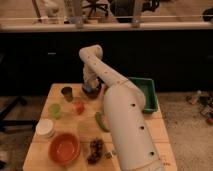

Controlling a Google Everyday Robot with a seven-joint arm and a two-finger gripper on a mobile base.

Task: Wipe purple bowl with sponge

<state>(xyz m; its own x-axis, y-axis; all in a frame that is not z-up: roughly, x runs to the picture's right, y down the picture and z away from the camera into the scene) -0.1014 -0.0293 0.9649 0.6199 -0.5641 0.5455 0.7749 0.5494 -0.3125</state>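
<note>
The purple bowl [93, 92] sits at the far middle of the wooden table [60, 125], mostly covered by my gripper. My gripper [89, 87] hangs straight down from the white arm and reaches into or just over the bowl. A small blue-grey patch at the gripper's tip, the sponge [88, 89], shows against the bowl's inside. Whether the sponge touches the bowl's surface is hidden.
A dark narrow cup [67, 93] stands left of the bowl. A green cup [55, 110], a small orange-red item [79, 106], a white stack [45, 128], a large orange bowl [64, 148], a green vegetable [101, 121] and dark grapes [95, 150] lie nearer. A green tray [146, 93] is at the right.
</note>
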